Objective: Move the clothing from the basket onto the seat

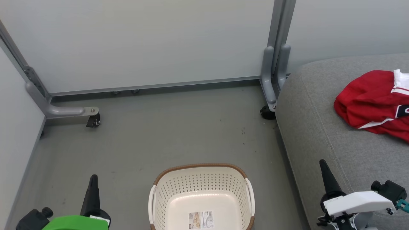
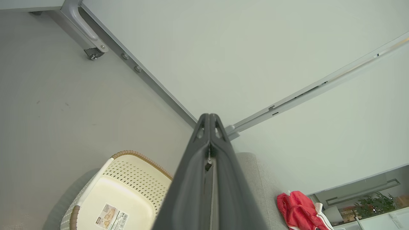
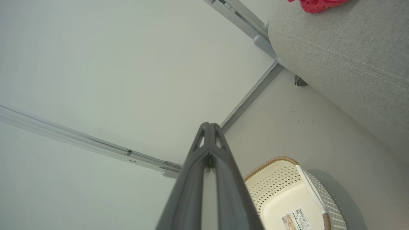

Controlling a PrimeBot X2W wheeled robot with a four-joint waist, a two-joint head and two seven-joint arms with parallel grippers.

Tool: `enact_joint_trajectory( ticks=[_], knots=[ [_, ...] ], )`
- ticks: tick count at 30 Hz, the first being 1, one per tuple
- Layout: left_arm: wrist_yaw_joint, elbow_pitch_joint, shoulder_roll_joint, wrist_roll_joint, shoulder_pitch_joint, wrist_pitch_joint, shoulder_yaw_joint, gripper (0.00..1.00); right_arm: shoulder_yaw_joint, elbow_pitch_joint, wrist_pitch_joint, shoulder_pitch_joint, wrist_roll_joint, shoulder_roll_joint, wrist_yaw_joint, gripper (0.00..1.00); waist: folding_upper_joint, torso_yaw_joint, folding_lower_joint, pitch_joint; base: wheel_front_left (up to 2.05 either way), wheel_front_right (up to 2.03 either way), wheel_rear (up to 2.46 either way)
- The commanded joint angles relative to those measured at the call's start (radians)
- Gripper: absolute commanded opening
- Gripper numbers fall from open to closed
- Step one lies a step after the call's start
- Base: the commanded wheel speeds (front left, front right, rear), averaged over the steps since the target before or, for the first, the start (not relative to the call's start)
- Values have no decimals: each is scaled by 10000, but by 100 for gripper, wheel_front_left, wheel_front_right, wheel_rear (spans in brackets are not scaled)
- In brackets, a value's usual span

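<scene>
The cream perforated basket (image 1: 202,195) with its brown rim stands on the floor at the bottom centre, its inside bare but for a label sticker; it also shows as the basket (image 2: 121,191) and the basket (image 3: 287,195). Red clothing (image 1: 374,100) with white panels lies crumpled on the grey seat (image 1: 326,134) at the right; the clothing (image 2: 300,212) and the clothing (image 3: 314,4) also show in the wrist views. My left gripper (image 1: 93,179) is shut and holds nothing, left of the basket. My right gripper (image 1: 322,164) is shut and holds nothing, over the seat's front part.
Pale partition panels on grey metal legs with castors (image 1: 93,120) close off the back and left. A second castor (image 1: 266,112) sits at the seat's back corner. Grey floor (image 1: 166,140) lies between the basket and the panels.
</scene>
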Motion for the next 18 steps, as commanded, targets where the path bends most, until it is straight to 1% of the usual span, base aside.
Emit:
enact_joint_trajectory(
  ticks=[1, 18],
  knots=[
    [-44, -43, 67, -298, -323, 61, 85, 0, -81, -30, 64, -266, 319, -70, 4, 0, 0, 0, 0, 14, 0, 0, 0],
    [-122, 202, 69, -2025, -802, 513, 282, 0, -378, 156, 513, -640, 2052, -77, 4, 0, 0, 2, 0, 161, 0, 0, 0]
  ],
)
